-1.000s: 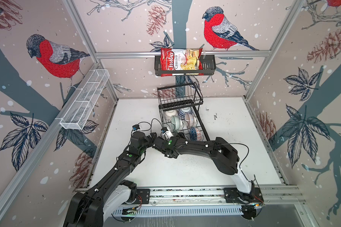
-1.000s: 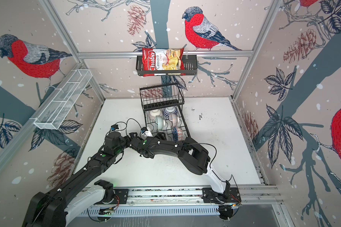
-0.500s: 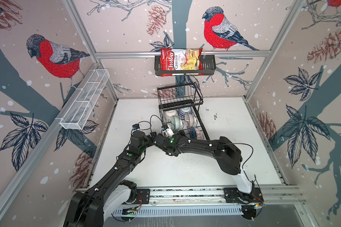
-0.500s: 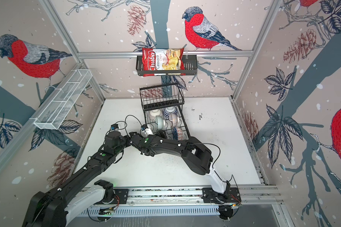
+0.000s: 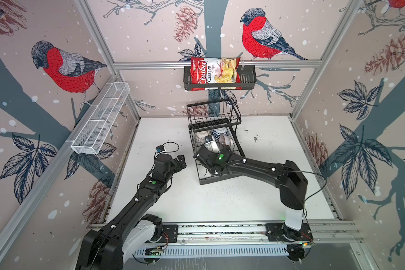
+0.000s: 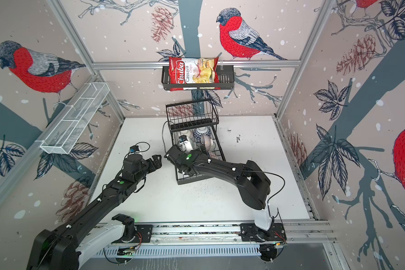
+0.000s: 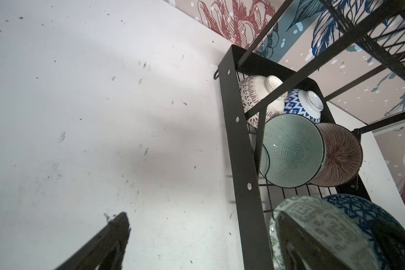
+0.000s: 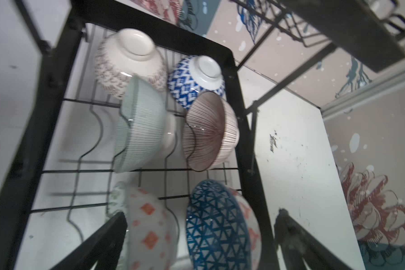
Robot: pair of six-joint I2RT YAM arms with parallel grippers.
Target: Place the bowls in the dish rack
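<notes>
Orange-diamond bowl (image 8: 150,224), hidden in both top views, sits just ahead of the right gripper's (image 8: 201,215) spread jaws; left gripper (image 7: 202,215) gapes empty.

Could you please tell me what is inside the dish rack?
In the dish rack: dotted white bowl, blue-diamond, pale green, mauve-striped, orange-patterned, navy-triangle. Any behind the nearest two are mostly covered.

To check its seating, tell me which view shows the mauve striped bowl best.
Right wrist view: the striped bowl shows whole, on its side in the rack. In the left wrist view the green bowl covers part of it. In both top views it is tiny.
</notes>
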